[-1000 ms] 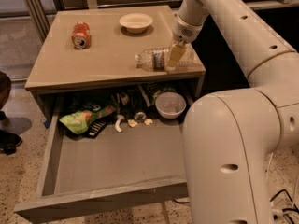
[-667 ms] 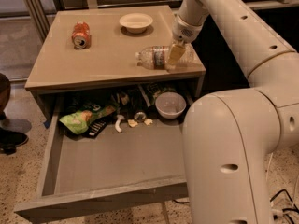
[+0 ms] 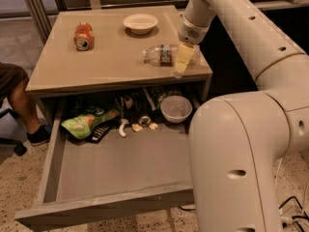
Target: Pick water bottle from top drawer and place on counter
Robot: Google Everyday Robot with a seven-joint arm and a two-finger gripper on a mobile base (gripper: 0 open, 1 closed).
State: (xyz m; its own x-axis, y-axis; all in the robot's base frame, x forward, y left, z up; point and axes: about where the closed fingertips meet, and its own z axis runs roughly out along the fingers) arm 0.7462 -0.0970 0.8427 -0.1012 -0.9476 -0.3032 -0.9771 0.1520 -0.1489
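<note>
1. Water bottle [image 3: 161, 55]: lying on its side on counter [image 3: 111, 57], at abt 4 o'clock of the top, near the front rt corner. Cap end pointing to 9 o'clock; label band showing mid-body.
2. Gripper [image 3: 182, 62]: hanging over the bottle's base end, at 3 o'clock of the label, pale part crossing in front of the bottle. Claw state: open, bottle released.
3. Top drawer [image 3: 116, 163]: standing pulled out below the counter, at 6 o'clock. Front half of the floor showing bare.
4. Drawer contents, all sitting toward the back: grey bowl [image 3: 176, 108] at 1 o'clock, green snack bag [image 3: 89, 121] at 10 o'clock, small bits btwn them.
5. Also sitting on counter: soda can [image 3: 83, 36] at 10 o'clock, on its side; shallow cream bowl [image 3: 140, 23] at 12 o'clock.
</note>
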